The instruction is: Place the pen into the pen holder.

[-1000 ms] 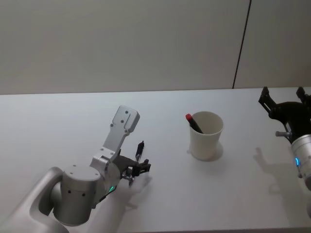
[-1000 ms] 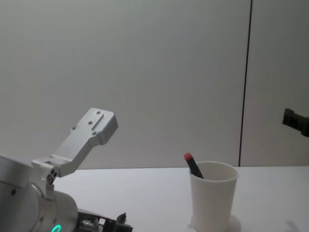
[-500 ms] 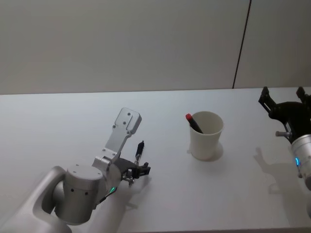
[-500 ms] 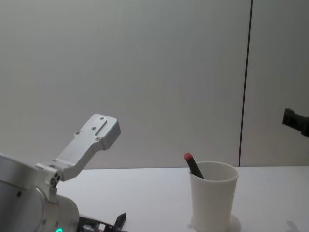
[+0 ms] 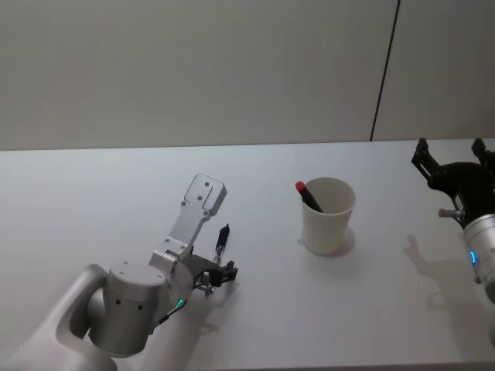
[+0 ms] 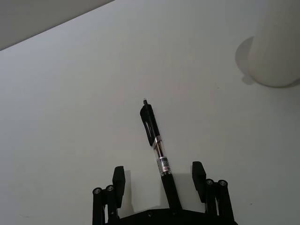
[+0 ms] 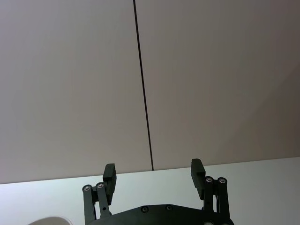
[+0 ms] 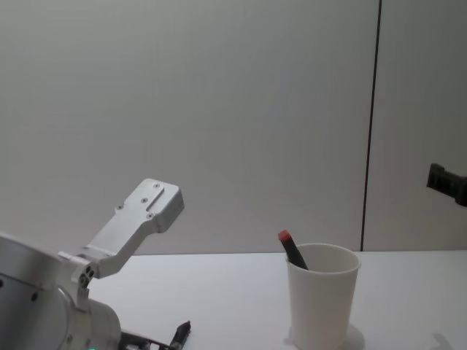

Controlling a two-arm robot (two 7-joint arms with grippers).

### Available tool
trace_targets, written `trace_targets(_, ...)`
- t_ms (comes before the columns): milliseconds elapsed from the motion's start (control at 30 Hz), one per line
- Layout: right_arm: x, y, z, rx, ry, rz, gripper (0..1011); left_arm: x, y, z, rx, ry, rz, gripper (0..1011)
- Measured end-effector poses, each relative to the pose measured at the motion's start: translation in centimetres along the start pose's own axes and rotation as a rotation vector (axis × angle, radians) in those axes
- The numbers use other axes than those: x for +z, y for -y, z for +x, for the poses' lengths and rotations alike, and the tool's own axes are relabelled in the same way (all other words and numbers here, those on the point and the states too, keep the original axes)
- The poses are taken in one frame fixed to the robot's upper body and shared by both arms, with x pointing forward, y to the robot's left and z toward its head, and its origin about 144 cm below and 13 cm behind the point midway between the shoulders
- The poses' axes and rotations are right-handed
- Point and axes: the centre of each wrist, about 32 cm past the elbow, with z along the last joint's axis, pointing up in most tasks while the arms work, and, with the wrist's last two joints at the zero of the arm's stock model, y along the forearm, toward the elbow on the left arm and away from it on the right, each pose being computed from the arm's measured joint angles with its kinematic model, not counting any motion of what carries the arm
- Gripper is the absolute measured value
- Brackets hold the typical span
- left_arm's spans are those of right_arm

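A black pen [image 6: 156, 143] lies flat on the white table, seen also in the head view as the pen [image 5: 222, 237] and at the chest view's bottom edge as the pen [image 8: 179, 335]. My left gripper [image 6: 158, 180] is open and low over the table, its fingers [image 6: 118, 181] on either side of the pen's near end. The pen holder [image 5: 328, 216], a white paper cup [image 8: 323, 297], stands upright to the right with a red-capped dark pen [image 5: 308, 195] leaning in it. My right gripper [image 5: 452, 166] hangs open at the far right, apart from both.
The white table [image 5: 93, 201] has free room on all sides of the cup and the pen. A grey wall with a dark vertical seam [image 5: 384, 69] stands behind. In the left wrist view the cup [image 6: 276, 51] sits at the top right corner.
My left arm has sunk a little lower. The pen on the table, the cup and my right arm have not moved.
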Motion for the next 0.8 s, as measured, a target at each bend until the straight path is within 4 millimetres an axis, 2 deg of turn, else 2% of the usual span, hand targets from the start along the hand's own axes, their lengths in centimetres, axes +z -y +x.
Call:
trace_targets(233,0.0,0.0,0.0,0.0,0.0,0.0,1002,-0.04,0.2,0.03,0.0,-0.003,0.009,782)
trace_targets(367,0.0,0.0,0.0,0.0,0.0,0.0,1002,-0.05,0.31,0.05,0.001,-0.005,0.018,622)
trace_targets(400,0.0,0.0,0.0,0.0,0.0,0.0,1002,-0.06,0.33,0.06,0.002,-0.005,0.02,622)
trace_targets(467,0.0,0.0,0.0,0.0,0.0,0.0,1002,-0.07,0.4,0.06,0.002,-0.007,0.025,527)
trace_targets(500,0.0,0.0,0.0,0.0,0.0,0.0,1001,-0.07,0.42,0.07,0.002,-0.007,0.027,527)
trace_targets(600,0.0,0.0,0.0,0.0,0.0,0.0,1002,-0.13,0.53,0.06,0.001,-0.007,0.036,397)
trace_targets(800,0.0,0.0,0.0,0.0,0.0,0.0,1002,-0.27,0.75,0.03,-0.001,-0.007,0.051,218)
